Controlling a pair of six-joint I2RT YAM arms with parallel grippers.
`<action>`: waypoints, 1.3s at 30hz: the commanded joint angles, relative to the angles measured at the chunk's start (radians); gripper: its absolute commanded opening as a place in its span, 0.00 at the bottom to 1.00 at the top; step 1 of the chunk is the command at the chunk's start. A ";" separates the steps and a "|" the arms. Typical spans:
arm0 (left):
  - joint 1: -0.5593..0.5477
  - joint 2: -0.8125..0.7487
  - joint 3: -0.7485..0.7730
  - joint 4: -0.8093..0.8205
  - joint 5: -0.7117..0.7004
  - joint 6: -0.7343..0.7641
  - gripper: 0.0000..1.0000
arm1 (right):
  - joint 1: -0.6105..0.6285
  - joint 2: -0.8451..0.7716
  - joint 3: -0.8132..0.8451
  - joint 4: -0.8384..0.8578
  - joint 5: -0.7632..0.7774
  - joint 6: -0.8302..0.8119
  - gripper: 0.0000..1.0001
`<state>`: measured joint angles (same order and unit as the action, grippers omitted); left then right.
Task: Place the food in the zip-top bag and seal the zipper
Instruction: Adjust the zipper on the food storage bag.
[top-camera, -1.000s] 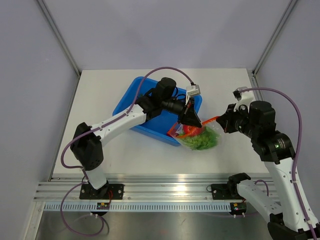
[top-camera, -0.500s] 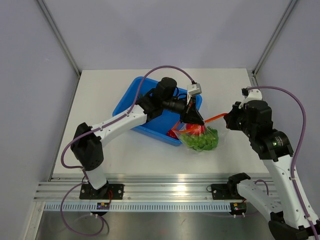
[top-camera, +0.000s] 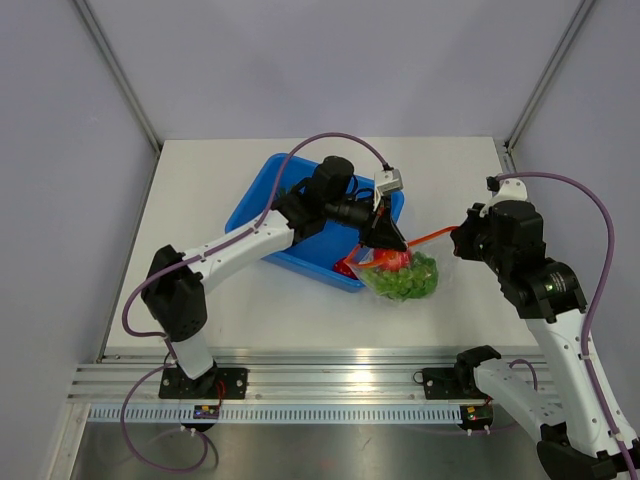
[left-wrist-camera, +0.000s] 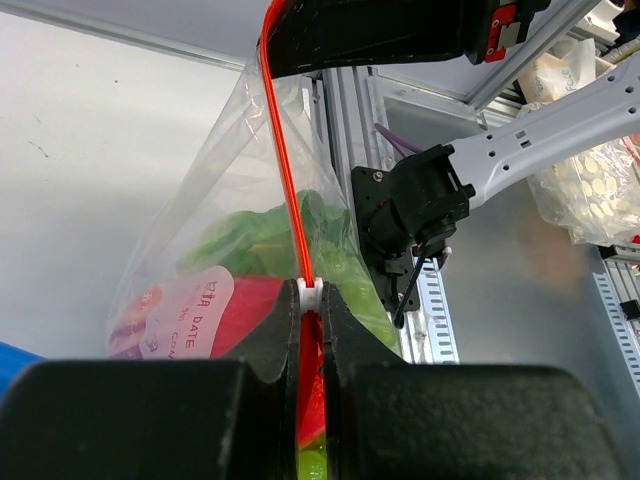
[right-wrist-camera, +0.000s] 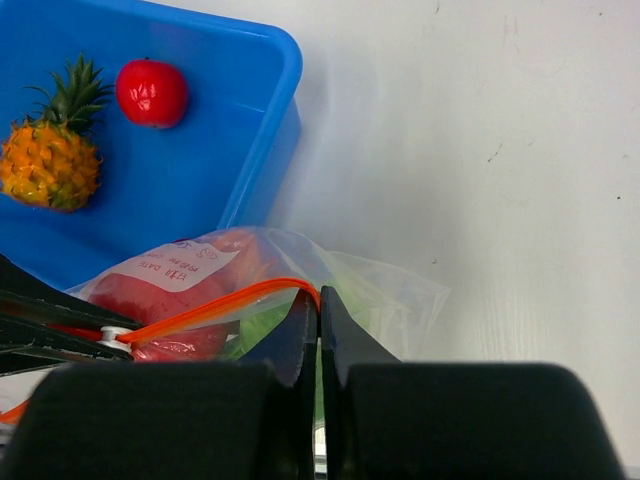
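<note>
The right hand (right-wrist-camera: 319, 305) has drawn rightward, stretching the thin orange-red zipper (right-wrist-camera: 215, 306) of the clear crinkly bag (right-wrist-camera: 385, 288) away from the left hand (left-wrist-camera: 310, 300). Both hands are clamped on it. An orange-yellow toy pineapple (right-wrist-camera: 48, 160) beyond the left hand is not bagged, and sealing seems unfinished.

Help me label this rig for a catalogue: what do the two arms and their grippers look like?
Both the left arm and the right arm have white links joined by bulky black joints. A purple cable loops along each. The left gripper and right gripper have matte black, wedge-shaped fingers.
</note>
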<state>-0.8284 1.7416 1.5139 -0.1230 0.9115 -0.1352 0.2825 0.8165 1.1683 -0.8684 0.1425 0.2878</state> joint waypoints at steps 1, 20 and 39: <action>0.000 -0.019 0.044 -0.073 0.082 -0.030 0.00 | -0.026 -0.014 0.033 0.074 0.125 -0.032 0.00; -0.084 0.150 0.115 -0.035 -0.066 -0.092 0.33 | -0.026 -0.203 -0.311 0.289 0.042 -0.062 0.00; -0.067 -0.097 -0.127 -0.178 -0.408 0.112 0.59 | -0.025 -0.323 -0.349 0.342 0.040 -0.122 0.00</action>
<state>-0.9016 1.6718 1.4414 -0.2882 0.5781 -0.0982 0.2634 0.5060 0.7914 -0.6098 0.1654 0.1818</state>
